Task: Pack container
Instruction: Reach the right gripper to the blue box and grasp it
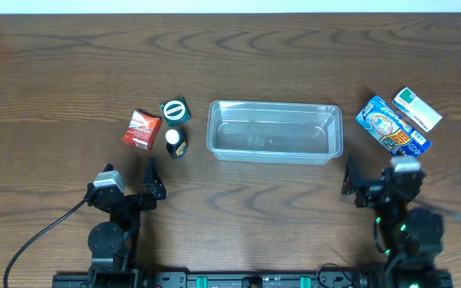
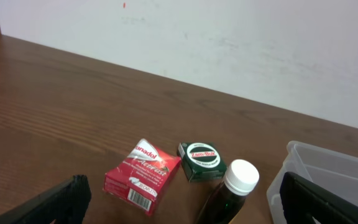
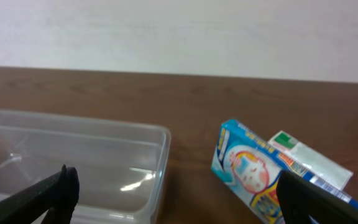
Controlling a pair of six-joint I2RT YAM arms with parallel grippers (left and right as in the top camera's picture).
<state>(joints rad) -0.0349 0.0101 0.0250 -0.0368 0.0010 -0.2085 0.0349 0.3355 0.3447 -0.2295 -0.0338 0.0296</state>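
The clear plastic container (image 1: 274, 131) stands empty in the middle of the table; it shows at the right edge of the left wrist view (image 2: 328, 168) and at the left of the right wrist view (image 3: 73, 155). Left of it lie a red box (image 1: 141, 130) (image 2: 143, 175), a green tin (image 1: 175, 110) (image 2: 201, 160) and a dark bottle with a white cap (image 1: 175, 142) (image 2: 232, 193). Right of it lie a blue box (image 1: 391, 125) (image 3: 260, 174) and a white-green packet (image 1: 417, 109) (image 3: 309, 158). My left gripper (image 1: 150, 186) (image 2: 185, 208) is open, near the bottle. My right gripper (image 1: 366, 182) (image 3: 179, 199) is open, between container and blue box.
The wooden table (image 1: 54, 80) runs back to a white wall (image 2: 229, 43). The arm bases and a black cable (image 1: 38, 240) sit at the front edge.
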